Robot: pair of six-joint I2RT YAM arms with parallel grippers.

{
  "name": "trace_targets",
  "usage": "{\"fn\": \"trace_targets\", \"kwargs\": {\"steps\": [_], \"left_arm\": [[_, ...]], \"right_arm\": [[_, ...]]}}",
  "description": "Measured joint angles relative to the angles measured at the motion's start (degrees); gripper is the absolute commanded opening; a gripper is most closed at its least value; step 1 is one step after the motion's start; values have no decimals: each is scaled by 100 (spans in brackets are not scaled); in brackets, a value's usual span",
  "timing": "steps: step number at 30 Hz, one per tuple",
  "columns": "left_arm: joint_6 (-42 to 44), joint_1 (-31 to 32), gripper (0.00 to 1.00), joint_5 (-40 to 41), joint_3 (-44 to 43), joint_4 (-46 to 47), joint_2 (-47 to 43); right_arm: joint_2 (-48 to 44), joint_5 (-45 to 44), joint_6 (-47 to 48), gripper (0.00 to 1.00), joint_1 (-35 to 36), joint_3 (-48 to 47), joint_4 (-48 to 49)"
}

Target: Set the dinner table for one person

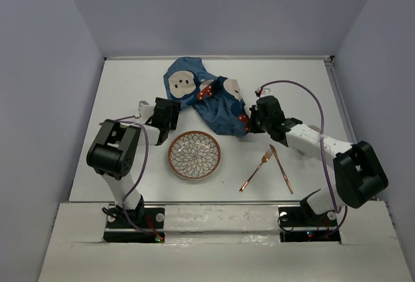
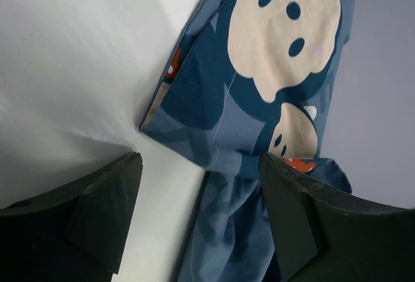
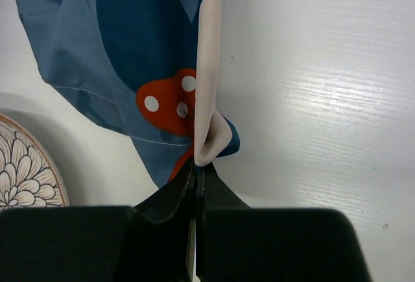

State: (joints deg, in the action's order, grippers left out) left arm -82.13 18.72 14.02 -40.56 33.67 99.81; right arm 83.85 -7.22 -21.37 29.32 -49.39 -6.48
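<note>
Here, right jaws pinching blue cloth mat (image 3: 130, 48), left jaws wide — plate (image 1: 194, 155) nearby

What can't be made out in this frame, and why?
Top view: anything under the cloth, hidden by its folds.
Right wrist view: most of the plate, cut off by the left edge.
Top view: whether fork and knife touch at their far ends, too small.
Right wrist view: cloth inside the shut right gripper, hidden by its fingers.
</note>
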Motion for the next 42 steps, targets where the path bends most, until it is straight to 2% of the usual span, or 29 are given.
{"fn": "trace_targets", "kwargs": {"steps": [1, 4, 5, 9, 12, 13, 15, 16, 24, 28, 33, 36, 38, 40, 42], "left_arm": [[-70, -35, 73, 4, -50, 0, 59], [-216, -116, 61, 15, -166, 31, 236], [-245, -133, 51, 20, -190, 39, 291], [-310, -229, 45, 42, -225, 66, 433], [-310, -308, 34, 35, -245, 90, 483], [-286, -328, 23, 37, -251, 103, 490], [-245, -402, 10, 28, -273, 162, 503], [-201, -457, 0, 17, -278, 212, 505], [525, -719, 0, -216, -275, 640, 428], [933, -752, 0, -426, -304, 723, 39], [1480, -863, 0, -1078, -1080, 638, -492], [1722, -1054, 0, -1379, -1423, 629, -955], [1836, -1250, 0, -1519, -1419, 557, -1397], [1912, -1412, 0, -1609, -1340, 586, -1755], [1971, -1644, 0, -1694, -1058, 619, -2245]], "right_arm": [[-20, 13, 0, 0, 0, 22, 22], [-59, 39, 0, 0, 0, 70, 55], [-59, 44, 0, 0, 0, 70, 59], [-59, 50, 7, 0, 0, 70, 72], [-59, 61, 13, 0, 0, 70, 90], [-59, 61, 13, 0, 0, 70, 92], [-59, 61, 13, 0, 0, 70, 92], [-59, 61, 13, 0, 0, 70, 92], [-59, 57, 31, 0, -52, 68, 92], [44, 96, 127, 0, -457, -199, -15], [603, 72, 479, 0, -1233, -1928, -750], [890, -35, 774, 0, -1438, -3707, -1180], [796, -24, 931, 0, -1432, -4411, -1180], [396, 138, 981, 0, -1425, -4474, -1021], [-264, 317, 949, 19, -1416, -3978, -782]]}}
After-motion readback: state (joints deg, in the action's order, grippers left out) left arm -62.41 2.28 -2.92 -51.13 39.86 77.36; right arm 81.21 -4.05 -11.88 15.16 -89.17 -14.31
